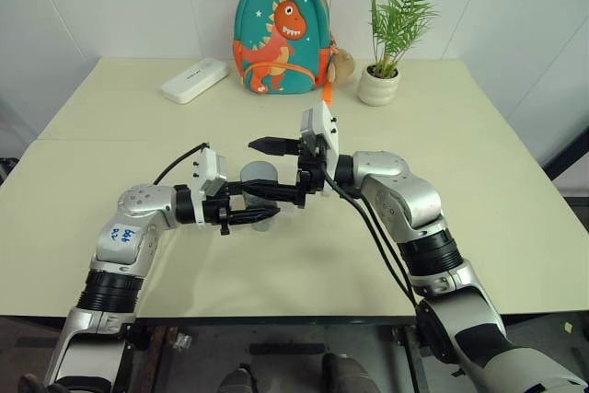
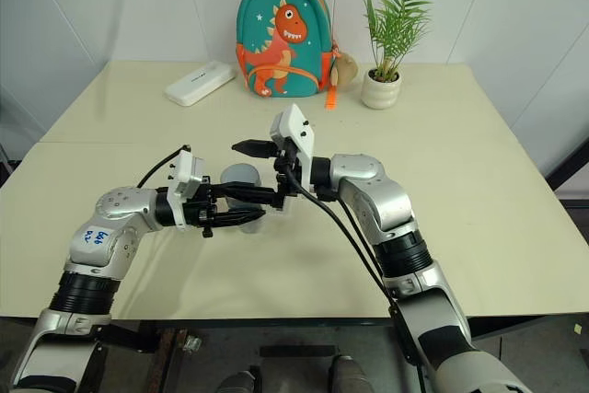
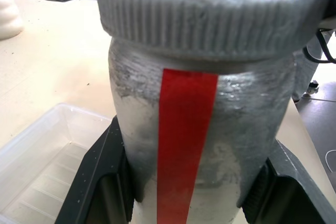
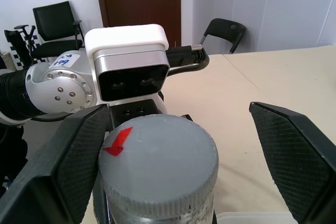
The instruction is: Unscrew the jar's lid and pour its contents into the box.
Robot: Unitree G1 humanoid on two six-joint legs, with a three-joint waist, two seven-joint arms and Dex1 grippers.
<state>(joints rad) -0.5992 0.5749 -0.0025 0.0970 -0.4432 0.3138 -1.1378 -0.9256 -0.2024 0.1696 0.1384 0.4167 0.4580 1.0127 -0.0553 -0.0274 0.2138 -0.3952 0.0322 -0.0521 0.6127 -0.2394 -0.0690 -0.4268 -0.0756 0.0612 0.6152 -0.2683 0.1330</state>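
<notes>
The left gripper [image 1: 262, 206] is clenching the silvery-grey red-striped jar [image 3: 199, 145] steady while the spread right gripper [image 4: 178, 145] is straddling its ribbed grey lid [image 4: 157, 156], readying to unscrew

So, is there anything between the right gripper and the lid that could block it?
Nothing visible. The right gripper is open, its fingers on either side of the lid, while the left gripper holds the jar.

Cream table [image 1: 479, 181]: white case [image 1: 194, 79], backpack [image 1: 281, 36], plant pot [image 1: 378, 86], seemingly clear box [image 3: 47, 156].
</notes>
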